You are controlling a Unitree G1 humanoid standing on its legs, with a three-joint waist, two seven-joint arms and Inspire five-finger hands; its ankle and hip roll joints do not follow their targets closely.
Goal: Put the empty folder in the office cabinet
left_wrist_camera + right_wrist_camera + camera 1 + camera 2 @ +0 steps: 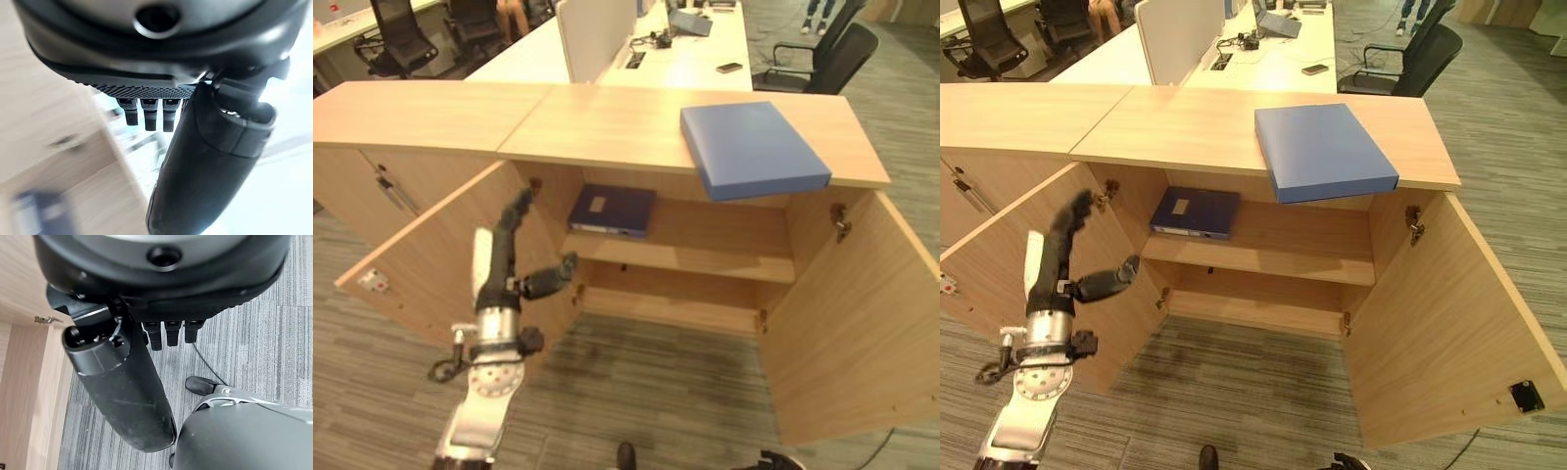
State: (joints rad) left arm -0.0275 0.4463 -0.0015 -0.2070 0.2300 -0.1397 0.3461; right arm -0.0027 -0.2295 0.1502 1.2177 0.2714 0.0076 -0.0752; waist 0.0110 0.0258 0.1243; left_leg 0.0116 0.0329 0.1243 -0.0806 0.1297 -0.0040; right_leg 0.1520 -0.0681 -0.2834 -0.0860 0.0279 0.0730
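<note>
On top of the wooden cabinet (607, 122), right at the front edge, lies the blue folder (751, 147). It is a flat, plain, mid-blue rectangle with a thick dark spine edge facing us, and its near corner juts out over the cabinet's lip, above the open compartment. Neither hand touches it.

Both cabinet doors stand wide open, the left door (440, 255) swung out toward the left arm and the right door (862, 323) hanging open on the far side. Inside, on the upper shelf (705, 245), there's a second folder (612, 210), darker navy with a pale label on its cover, lying flat toward the shelf's left end. The lower shelf sits beneath it.

The left hand (514, 259) is raised in front of the open left door, fingers stretched up and straight, thumb spread out to the side toward the cabinet opening, holding nothing. In the right wrist view the right hand (146, 328) hangs low over the grey carpet (254, 333) beside a wooden panel, fingers relaxed and thumb extended, empty too.

Behind the cabinet, white desks (685, 54) and black office chairs (822, 59) show.
</note>
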